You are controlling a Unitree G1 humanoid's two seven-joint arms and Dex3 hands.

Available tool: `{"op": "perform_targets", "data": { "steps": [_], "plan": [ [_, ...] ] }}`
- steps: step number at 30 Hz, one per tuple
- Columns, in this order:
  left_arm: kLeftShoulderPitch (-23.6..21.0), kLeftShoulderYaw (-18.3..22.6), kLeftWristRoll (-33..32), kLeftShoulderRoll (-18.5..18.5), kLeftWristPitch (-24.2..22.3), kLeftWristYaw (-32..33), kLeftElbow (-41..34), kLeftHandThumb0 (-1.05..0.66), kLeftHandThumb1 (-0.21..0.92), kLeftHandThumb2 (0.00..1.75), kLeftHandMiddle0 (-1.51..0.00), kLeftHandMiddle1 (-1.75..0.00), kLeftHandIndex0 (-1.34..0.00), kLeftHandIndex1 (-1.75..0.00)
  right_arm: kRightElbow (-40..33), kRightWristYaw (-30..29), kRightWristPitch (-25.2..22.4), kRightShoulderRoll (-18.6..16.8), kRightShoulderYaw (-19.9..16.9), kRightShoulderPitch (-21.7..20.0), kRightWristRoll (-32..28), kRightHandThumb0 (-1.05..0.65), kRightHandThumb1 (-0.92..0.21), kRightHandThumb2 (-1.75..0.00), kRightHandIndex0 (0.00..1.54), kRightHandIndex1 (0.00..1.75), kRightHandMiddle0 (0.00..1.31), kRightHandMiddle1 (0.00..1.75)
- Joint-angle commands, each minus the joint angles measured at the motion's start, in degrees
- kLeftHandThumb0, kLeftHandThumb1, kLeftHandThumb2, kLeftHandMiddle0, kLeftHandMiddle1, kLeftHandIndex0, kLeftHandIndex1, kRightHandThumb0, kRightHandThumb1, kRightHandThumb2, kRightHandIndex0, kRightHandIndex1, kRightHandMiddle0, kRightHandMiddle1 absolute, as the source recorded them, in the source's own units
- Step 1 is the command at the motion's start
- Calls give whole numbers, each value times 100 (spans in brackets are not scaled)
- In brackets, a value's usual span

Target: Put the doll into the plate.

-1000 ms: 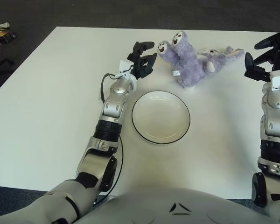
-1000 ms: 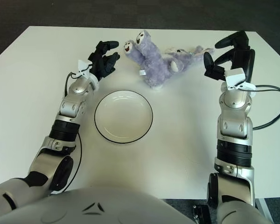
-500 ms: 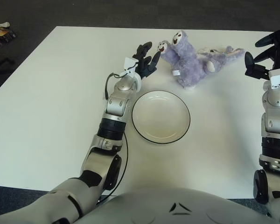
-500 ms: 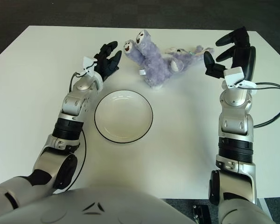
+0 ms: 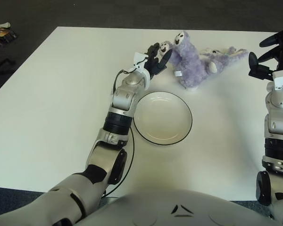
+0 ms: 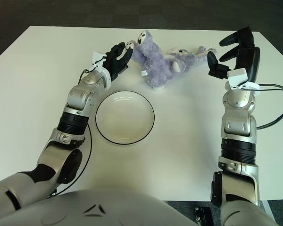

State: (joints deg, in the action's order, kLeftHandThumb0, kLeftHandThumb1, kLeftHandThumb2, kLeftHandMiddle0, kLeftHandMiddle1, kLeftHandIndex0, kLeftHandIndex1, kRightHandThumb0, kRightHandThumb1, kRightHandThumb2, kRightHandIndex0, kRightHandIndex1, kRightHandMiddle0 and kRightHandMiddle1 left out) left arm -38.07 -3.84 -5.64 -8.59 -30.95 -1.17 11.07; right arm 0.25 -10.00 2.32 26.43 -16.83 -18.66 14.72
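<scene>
The soft purple plush doll [image 6: 159, 63] lies on its side at the far part of the white surface [image 6: 33, 84], just past the round white plate with a thin dark rim [image 6: 125, 117] and a bit to our right of it. It is not in the plate yet.

Our left robot hand [image 6: 117, 58] is right at the white soles of the doll's two feet, with its dark fingers [image 6: 123, 53] spread and holding nothing. The tips look like they touch the feet, or are just about to (we cannot be sure which). Our right robot hand [image 6: 236, 52] shows near the other end of the doll, only slightly spread and holding nothing.

To do this step well, we think the left robot hand should slide a little more over the doll, so the fingers go around the thick fuzzy part and not only the small feet. Then it should close gently. A grip on just a foot could slip, and the doll might flop and fall short of the plate.

The doll is fuzzy and lilac, with a thick body, a head and floppy ears stretched out to our right, and a small white tag [image 6: 143, 73] on the side near the plate. It looks squishy and light.
</scene>
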Motion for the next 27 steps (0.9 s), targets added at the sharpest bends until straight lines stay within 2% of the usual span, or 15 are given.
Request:
{"op": "perform_targets", "data": {
  "steps": [1,7,11,18,27],
  "plan": [
    [-378,48,1,-257,124,157,317,-103,92,29,0,0,0,0,-53,-30,69,20,-78,12,-63,-1,-43,-117,60,165,29,175],
    [-600,38,-9,-380,267,321,727,-104,92,25,0,0,0,0,-96,-18,41,-7,-90,43,-70,-1,-43,-116,59,165,28,175],
    [-868,3,-3,-467,499,394,1231,-105,92,24,0,0,0,0,-167,-26,-1,-17,-76,89,-23,-1,-45,-115,58,164,28,175],
    [-1076,-84,30,-518,857,491,1678,-105,92,22,0,0,0,0,-244,5,-60,-25,-59,136,0,-1,-45,-115,58,164,28,175],
    [-1263,-181,32,-636,1190,675,2097,-94,91,19,-6,-3,-1,-1,-356,115,-100,-43,-62,204,-94,-1,-42,-118,61,164,29,175]
  ]
}}
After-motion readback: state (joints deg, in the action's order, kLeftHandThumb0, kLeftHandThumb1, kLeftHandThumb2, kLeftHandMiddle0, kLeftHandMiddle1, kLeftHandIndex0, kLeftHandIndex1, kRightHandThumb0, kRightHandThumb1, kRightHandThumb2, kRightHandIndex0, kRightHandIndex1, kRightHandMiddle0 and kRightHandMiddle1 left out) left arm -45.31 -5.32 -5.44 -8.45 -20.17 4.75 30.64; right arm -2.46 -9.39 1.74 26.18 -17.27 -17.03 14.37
